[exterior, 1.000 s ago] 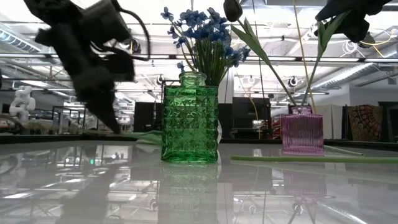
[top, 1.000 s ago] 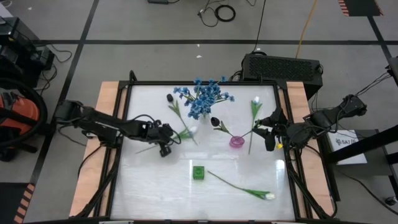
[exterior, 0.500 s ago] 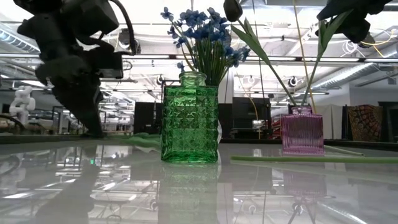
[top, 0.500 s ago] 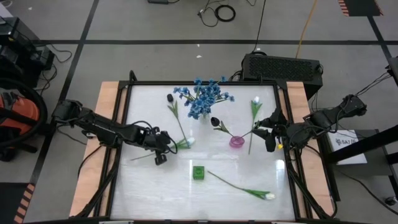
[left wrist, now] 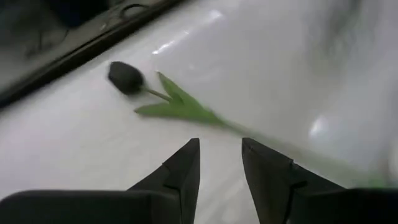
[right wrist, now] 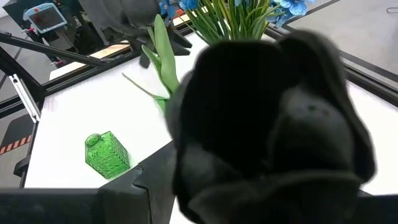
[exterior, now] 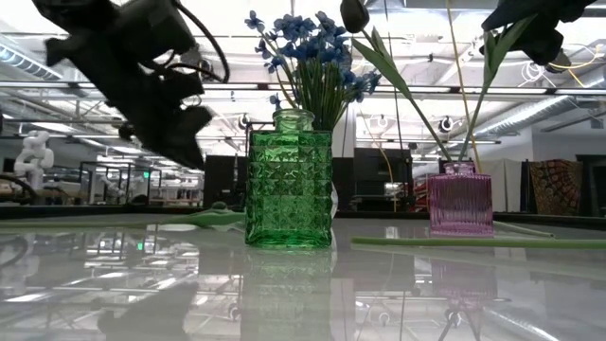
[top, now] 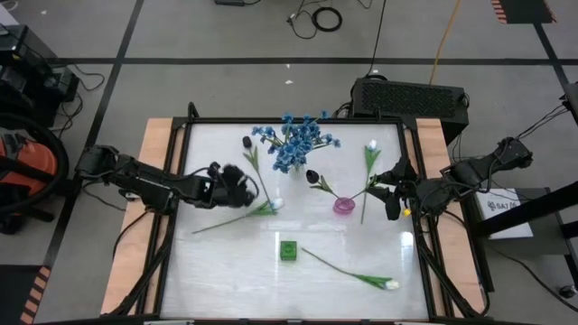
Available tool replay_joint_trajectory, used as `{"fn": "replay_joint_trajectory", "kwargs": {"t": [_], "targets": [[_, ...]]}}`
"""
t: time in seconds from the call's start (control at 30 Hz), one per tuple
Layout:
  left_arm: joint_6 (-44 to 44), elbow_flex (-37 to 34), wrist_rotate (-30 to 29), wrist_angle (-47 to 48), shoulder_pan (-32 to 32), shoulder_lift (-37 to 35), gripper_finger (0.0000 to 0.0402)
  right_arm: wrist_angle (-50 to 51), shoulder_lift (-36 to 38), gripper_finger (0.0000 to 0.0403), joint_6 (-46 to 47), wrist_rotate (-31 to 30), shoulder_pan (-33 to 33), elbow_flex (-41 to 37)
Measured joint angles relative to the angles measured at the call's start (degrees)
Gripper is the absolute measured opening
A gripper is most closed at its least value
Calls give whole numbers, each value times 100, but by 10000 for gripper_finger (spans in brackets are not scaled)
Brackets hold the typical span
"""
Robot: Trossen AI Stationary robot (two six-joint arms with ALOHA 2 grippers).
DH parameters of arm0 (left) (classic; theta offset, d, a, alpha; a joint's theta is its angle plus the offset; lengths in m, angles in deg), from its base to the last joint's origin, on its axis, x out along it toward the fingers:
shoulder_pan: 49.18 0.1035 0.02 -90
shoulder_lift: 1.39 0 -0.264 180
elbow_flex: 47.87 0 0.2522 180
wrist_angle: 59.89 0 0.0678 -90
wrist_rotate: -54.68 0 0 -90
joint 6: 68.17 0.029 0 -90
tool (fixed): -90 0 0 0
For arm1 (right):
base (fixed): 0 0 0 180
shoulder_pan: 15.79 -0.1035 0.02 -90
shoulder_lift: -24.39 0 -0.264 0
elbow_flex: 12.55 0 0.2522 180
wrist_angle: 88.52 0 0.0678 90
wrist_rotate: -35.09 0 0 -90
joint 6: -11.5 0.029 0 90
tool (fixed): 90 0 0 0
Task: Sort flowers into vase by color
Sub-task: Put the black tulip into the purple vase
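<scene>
**Flowers partly sorted; a dark tulip is seen ahead of the left gripper**

A bunch of blue blossoms (top: pixel 296 141) is seen at the far middle of the table (top: pixel 217 271). In the low view the blue stems appear above the green vase (exterior: pixel 289 178), though from above that vase (top: pixel 287 250) stands well nearer the front edge, apart from the bunch. A dark tulip (top: pixel 312 177) is leaned out of the pink vase (top: pixel 343 205), which stands right of centre. A white tulip (top: pixel 369 155) lies flat beside the pink vase, close to the right gripper (top: pixel 390 191); whether anything is held there cannot be told, since the right wrist view is filled by a dark bud (right wrist: pixel 267 118) directly before the camera and the fingers are hidden.

Another dark tulip (top: pixel 247 143) lies flat on the table left of the blue bunch, and is shown by the left wrist camera as a dark bud (left wrist: pixel 126 78) with green leaves. A white tulip (top: pixel 390 285) is laid near the front right corner, its long stem running back toward the green vase. One more stem (top: pixel 226 218) with a pale bud lies at mid-table, just beside the left gripper (top: pixel 237 185).

The left gripper's fingers (left wrist: pixel 184 169) are parted by a narrow gap above the table, with nothing between them.
</scene>
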Motion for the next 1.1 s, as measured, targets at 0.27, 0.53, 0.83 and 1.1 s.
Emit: {"fn": "replay_joint_trajectory", "kwargs": {"t": [0.27,0.53,0.83,1.1], "targets": [[-621,3,511,-1114,528,854,138,-151,-4,196,-31,-124,2,0],[-743,7,1059,-1830,959,1653,177,-164,-10,196,-53,-124,2,0],[-1215,7,1139,-2233,1185,1942,180,-230,-9,196,-160,-128,0,0],[-1222,41,1162,-2331,1185,1905,180,-230,-11,196,-162,-128,2,0]]}}
